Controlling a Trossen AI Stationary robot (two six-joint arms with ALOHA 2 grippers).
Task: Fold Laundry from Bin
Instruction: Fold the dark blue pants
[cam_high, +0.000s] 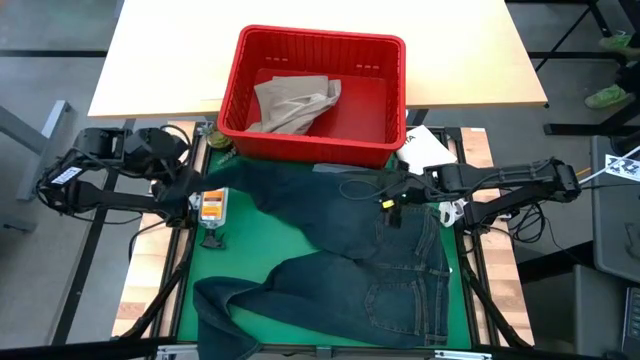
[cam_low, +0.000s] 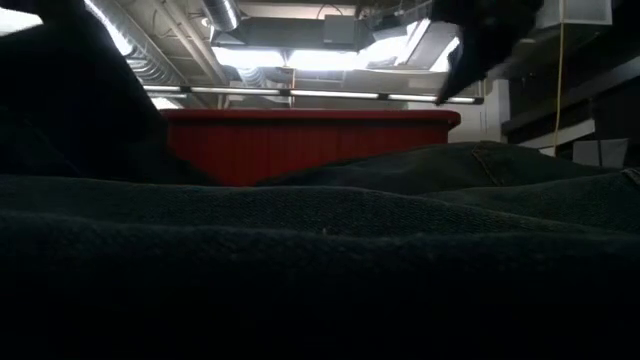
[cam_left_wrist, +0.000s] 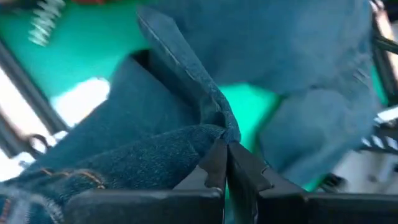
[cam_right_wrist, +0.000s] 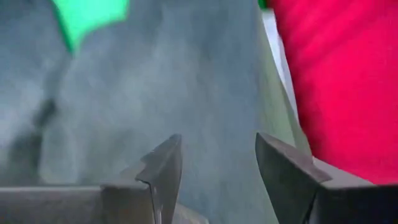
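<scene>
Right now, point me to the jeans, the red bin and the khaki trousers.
jeans (cam_high: 385, 265): high view, on the seat panel, spread on the green mat.
red bin (cam_high: 312, 38): high view, on its far rim.
khaki trousers (cam_high: 290, 105): high view, on the crumpled middle, inside the bin.

The high view looks straight down on the whole table, taking in the red bin (cam_high: 312, 95) and the denim jeans (cam_high: 365, 255) spread on the green mat (cam_high: 250, 240). The low view sits at tabletop level right against the jeans (cam_low: 320, 260), facing the bin's wall (cam_low: 300, 145) and ceiling beyond. Each wrist view hangs close over the denim, the right one also catching the bin (cam_right_wrist: 342, 81).
</scene>
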